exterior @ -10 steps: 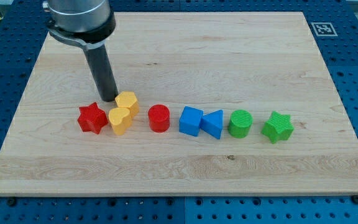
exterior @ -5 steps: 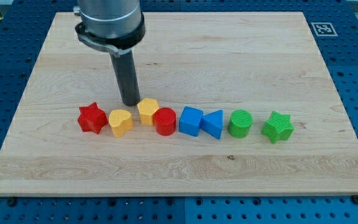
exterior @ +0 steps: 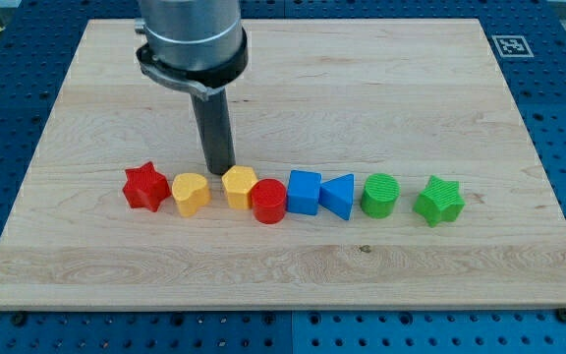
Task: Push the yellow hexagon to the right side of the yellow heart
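The yellow hexagon (exterior: 239, 186) sits just right of the yellow heart (exterior: 192, 194), with a small gap between them. It touches the red cylinder (exterior: 268, 202) on its right. My tip (exterior: 221, 169) stands on the board just above and left of the hexagon, touching or nearly touching its upper left edge.
A row of blocks runs across the middle of the wooden board (exterior: 283, 256): red star (exterior: 146, 187) at the left, then heart, hexagon, red cylinder, blue cube (exterior: 304, 192), blue triangle (exterior: 338, 196), green cylinder (exterior: 380, 196), green star (exterior: 438, 202).
My tip moved right and slightly down, pushing the yellow hexagon from above the heart to its right side. The red cylinder was nudged down and right.
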You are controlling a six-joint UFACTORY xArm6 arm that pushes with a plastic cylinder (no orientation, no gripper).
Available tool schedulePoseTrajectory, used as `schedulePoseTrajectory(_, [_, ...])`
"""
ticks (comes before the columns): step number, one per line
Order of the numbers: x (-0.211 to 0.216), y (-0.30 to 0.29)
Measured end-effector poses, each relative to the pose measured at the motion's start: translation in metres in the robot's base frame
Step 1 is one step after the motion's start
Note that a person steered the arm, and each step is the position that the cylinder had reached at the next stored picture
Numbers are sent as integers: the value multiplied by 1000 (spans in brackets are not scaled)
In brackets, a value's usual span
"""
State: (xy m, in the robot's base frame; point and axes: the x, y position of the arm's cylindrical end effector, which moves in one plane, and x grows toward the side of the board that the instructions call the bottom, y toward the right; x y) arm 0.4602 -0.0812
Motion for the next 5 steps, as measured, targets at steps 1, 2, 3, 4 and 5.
schedulePoseTrajectory(1, [-9,0])
schedulePoseTrajectory(2, [2,22])
schedulePoseTrajectory(3, [12,28])
schedulePoseTrajectory(4, [15,28])
schedulePoseTrajectory(5, [15,28])
